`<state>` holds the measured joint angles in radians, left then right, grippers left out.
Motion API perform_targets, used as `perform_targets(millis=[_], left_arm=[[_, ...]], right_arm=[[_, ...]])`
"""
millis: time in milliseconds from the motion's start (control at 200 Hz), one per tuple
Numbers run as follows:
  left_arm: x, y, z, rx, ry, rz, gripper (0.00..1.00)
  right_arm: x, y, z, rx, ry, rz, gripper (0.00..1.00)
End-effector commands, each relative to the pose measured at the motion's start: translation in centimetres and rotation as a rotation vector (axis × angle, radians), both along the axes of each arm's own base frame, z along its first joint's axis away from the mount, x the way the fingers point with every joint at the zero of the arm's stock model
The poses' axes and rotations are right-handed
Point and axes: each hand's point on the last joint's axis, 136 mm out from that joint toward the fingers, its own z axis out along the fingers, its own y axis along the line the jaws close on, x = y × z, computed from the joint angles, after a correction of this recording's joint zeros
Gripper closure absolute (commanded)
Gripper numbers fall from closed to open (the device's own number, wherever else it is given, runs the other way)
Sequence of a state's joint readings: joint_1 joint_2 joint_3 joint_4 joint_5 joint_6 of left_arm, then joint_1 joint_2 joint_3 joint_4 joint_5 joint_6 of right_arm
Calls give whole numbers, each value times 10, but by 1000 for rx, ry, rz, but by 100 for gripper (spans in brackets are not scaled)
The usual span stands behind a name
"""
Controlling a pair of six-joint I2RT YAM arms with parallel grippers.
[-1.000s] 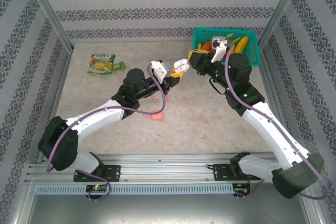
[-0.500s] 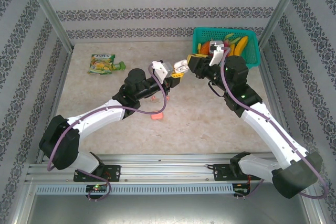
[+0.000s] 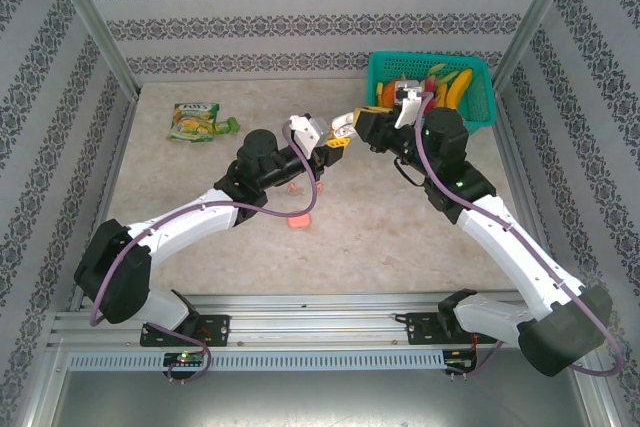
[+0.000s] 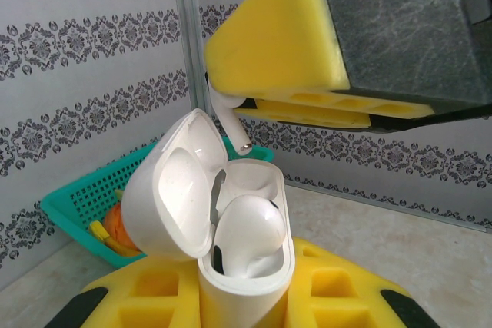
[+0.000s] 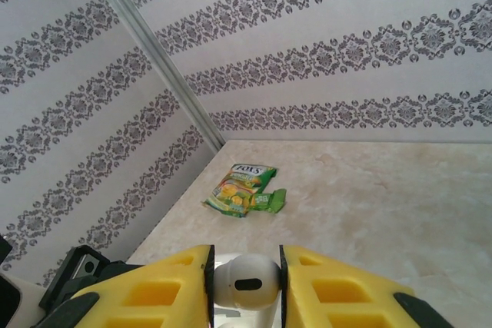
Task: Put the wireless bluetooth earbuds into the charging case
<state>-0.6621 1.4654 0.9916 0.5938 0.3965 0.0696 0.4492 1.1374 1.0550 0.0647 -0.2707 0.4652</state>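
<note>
Here, right fingers [image 5: 154, 289] pinch an earbud [image 5: 244, 282] just above the case [image 4: 246, 266] left fingers [image 4: 138, 297] grip

Damask-striped walls [image 3: 300, 7], metal corner posts [image 3: 98, 32], seemingly marble tabletop [image 3: 380, 237]

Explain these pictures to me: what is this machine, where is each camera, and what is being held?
Two robot arms are bolted at the near edge of a table. The overhead picture looks down from behind them; the other two come from cameras on each wrist. The left gripper pinches an open white charging case with one earbud already seated. The right gripper holds a second white earbud just above it. On the table lie a candy packet, a teal basket and small pink pieces.
</note>
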Motion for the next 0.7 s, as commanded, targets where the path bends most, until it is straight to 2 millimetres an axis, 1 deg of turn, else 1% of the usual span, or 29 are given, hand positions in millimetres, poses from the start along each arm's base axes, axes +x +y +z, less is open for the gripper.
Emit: perform_targets(millis=[0, 475, 694], left_arm=[[-3, -8, 16, -33, -20, -23, 100], [-3, -7, 19, -36, -28, -22, 100], [-2, -8, 19, -41, -27, -25, 100]], right_arm=[[-2, 6, -3, -6, -16, 24, 73], [-2, 4, -18, -14, 16, 7, 74], [-1, 5, -23, -48, 12, 8, 74]])
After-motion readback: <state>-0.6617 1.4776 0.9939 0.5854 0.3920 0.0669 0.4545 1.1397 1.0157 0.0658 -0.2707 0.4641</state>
